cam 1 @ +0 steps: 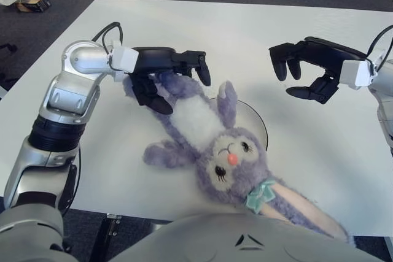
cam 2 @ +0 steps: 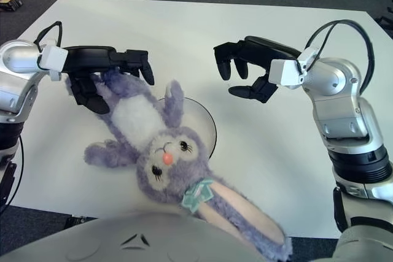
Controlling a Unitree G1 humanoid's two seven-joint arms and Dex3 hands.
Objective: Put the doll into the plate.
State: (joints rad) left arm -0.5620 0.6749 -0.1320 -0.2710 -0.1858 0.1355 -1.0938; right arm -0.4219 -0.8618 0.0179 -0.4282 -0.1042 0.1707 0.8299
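Observation:
A purple bunny doll (cam 1: 199, 124) lies on its back on the white table (cam 1: 184, 23), head towards me and legs pointing far-left. Its middle and one arm lie across the left part of a round plate (cam 1: 261, 121), and its long ear hangs over the table's front edge. My left hand (cam 1: 181, 90) is at the doll's legs. Its fingers reach over them, the thumb is at the near side, and the hand is spread, not closed. My right hand (cam 1: 301, 75) is open and empty, held above the table to the right of the plate.
The table's front edge runs just below the doll's head, with my torso (cam 1: 245, 240) under it. Dark carpet surrounds the table. A small object (cam 1: 27, 1) lies on the floor at the far left.

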